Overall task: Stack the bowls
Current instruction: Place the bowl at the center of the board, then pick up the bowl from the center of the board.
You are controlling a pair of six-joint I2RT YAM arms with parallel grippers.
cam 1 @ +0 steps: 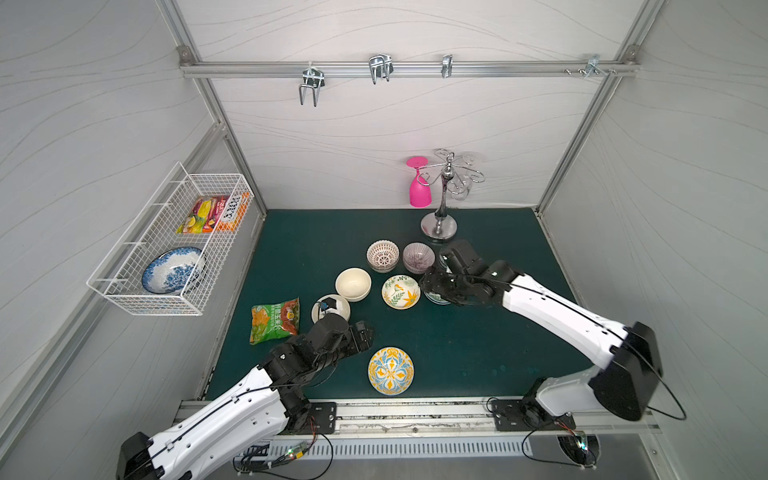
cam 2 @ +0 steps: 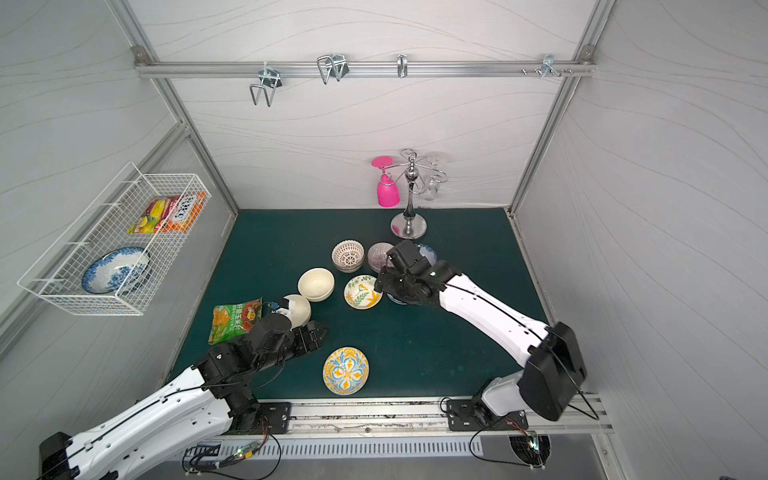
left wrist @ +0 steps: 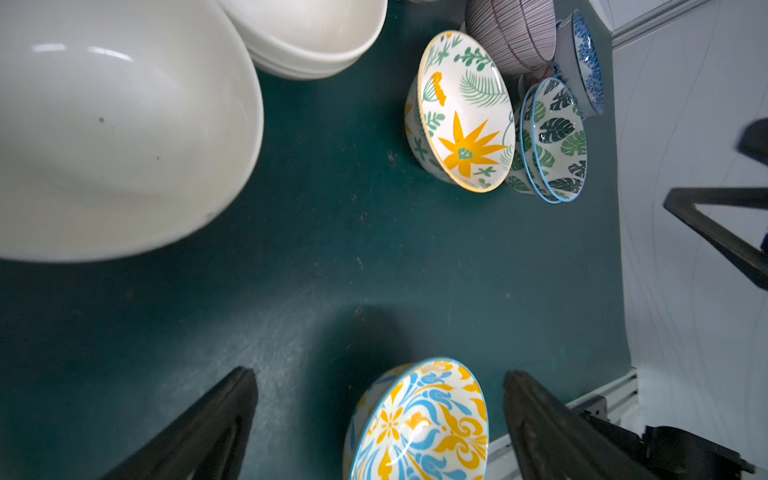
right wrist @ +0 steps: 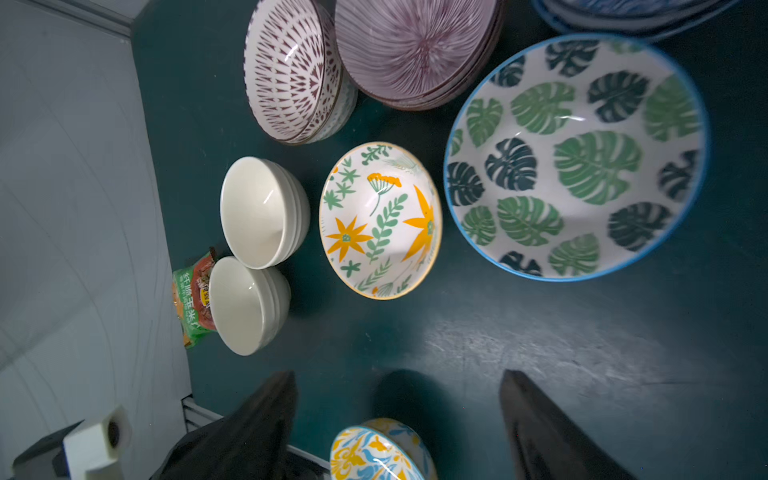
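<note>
Top views: even, diffuse light from overhead; walls point(cam 1: 374, 137) bright, mat point(cam 1: 457, 332) dark, shadows soft. Frame posts point(cam 1: 582, 137) splay toward the corners. Wrist views: dimmer, strongly stretched at the edges. Cream bowl point(left wrist: 104, 124) is out of focus, with glare streaks. Leaf bowl point(right wrist: 577, 153) rim is blurred. Dark shadow patches lie on the mat.

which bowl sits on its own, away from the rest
The yellow-and-blue floral bowl, alone at the front; the other bowls crowd together further back.
</note>
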